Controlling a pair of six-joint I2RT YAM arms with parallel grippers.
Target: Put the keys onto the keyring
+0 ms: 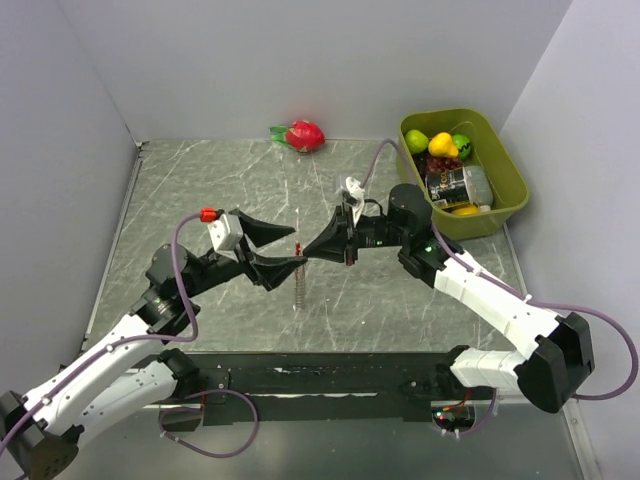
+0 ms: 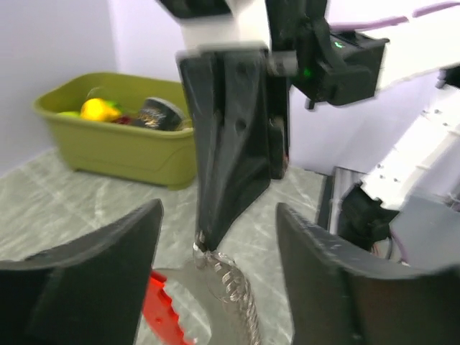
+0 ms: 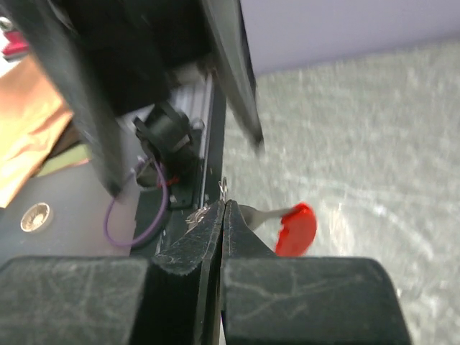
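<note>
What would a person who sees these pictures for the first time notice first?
Two arms meet at the centre: the right gripper is shut on the keyring, its chain hanging down, with the open left gripper around it. Then the colours: a green bin of fruit far right, a red dragon fruit at the back.

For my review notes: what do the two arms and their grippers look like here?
The left arm and right arm have white shells with black joints. Each trails a purple cable. The left gripper and right gripper have black, tapering, wedge-shaped fingers. A red plug sits by the left wrist.
</note>
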